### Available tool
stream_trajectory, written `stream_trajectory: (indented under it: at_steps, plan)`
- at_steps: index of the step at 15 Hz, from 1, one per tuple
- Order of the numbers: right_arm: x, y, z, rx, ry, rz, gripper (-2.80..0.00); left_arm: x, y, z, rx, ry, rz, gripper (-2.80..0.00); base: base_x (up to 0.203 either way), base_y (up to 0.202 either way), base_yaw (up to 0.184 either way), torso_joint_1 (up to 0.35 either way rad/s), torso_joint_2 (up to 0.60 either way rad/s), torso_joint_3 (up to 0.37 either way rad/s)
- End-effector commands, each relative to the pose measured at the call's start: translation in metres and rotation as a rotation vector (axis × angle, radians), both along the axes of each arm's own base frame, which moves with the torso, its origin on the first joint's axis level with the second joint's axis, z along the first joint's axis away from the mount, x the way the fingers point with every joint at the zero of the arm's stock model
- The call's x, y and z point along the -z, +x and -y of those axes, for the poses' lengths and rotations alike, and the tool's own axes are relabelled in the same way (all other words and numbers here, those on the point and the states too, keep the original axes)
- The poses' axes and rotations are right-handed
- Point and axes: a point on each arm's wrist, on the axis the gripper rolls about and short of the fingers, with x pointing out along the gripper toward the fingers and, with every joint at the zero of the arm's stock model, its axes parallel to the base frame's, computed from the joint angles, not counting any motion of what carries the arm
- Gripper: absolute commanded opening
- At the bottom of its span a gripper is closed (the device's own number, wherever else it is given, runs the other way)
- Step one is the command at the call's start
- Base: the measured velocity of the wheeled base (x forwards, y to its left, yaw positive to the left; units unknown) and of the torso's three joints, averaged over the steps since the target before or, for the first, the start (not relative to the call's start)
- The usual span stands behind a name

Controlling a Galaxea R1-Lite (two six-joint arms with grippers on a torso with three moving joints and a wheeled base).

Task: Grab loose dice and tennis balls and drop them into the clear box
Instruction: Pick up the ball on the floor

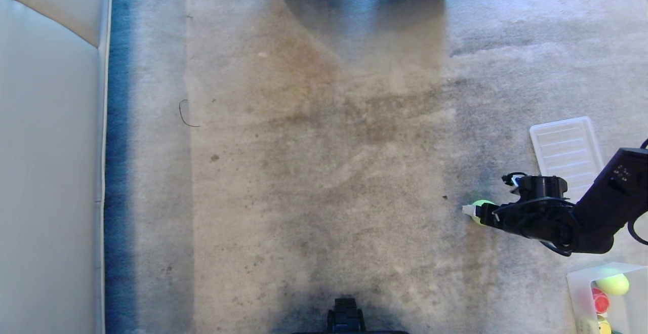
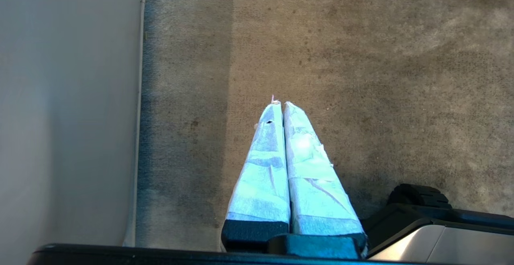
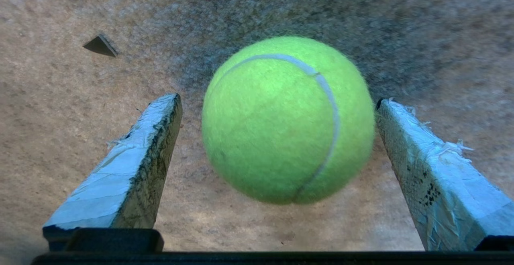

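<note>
The right gripper (image 3: 277, 100) straddles a tennis ball (image 3: 288, 120) on the carpet (image 1: 324, 172) near the clear box (image 1: 582, 286), jaws spread and released, so pickup is at hand and next needs closing; the left gripper (image 2: 281, 106) sits clenched, parked.

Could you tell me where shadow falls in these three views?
Head view: a dark wedge crosses the carpet at top. Right wrist view: shadow lies behind the tennis ball, between the open right gripper fingers. Left wrist view: shade beside the shut left gripper.
</note>
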Motion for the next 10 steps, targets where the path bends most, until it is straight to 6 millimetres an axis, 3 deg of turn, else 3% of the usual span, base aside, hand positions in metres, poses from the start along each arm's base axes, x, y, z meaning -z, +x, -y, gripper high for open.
stream_trajectory:
  at_steps: [1,3,4,10]
  plan:
    - [0.005,0.004,0.000,-0.001,0.002,-0.001,0.00,0.000,0.000,0.000,-0.001,-0.001,0.000,-2.80,0.000,0.000,0.000,0.000,0.00,0.000]
    - [0.007,0.005,0.000,0.000,0.001,-0.001,0.00,0.000,0.000,0.000,-0.001,-0.001,0.000,-2.80,0.000,0.000,0.000,0.000,0.00,0.000]
    - [0.008,0.005,0.001,0.000,-0.001,0.003,-2.80,0.000,0.000,0.000,-0.001,-0.001,0.000,-2.80,0.000,0.000,0.000,0.000,0.00,0.000]
    - [0.011,0.013,0.003,0.028,-0.052,0.057,-2.80,0.000,0.000,0.000,-0.001,-0.001,0.000,-2.80,0.000,0.000,0.000,0.000,0.00,0.000]
